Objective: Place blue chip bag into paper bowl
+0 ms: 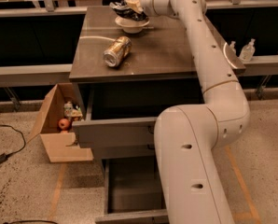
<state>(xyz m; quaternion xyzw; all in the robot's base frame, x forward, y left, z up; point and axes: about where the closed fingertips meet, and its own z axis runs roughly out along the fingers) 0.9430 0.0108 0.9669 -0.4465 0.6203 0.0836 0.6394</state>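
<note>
The paper bowl [132, 26] stands at the back of the dark tabletop [176, 50]. The crumpled blue chip bag [128, 12] is directly over the bowl and its lower edge reaches the rim. My gripper [132, 4] reaches in from the right at the end of the white arm [199, 41]. It is right above the bowl and opening at the top of the bag. The bag hides the inside of the bowl.
A gold-brown drink can [116, 52] lies on its side in front of the bowl. Below the tabletop a drawer [115, 132] stands pulled out and a lower one [129, 190] is open. A cardboard box [59, 125] with small items sits on the floor at left.
</note>
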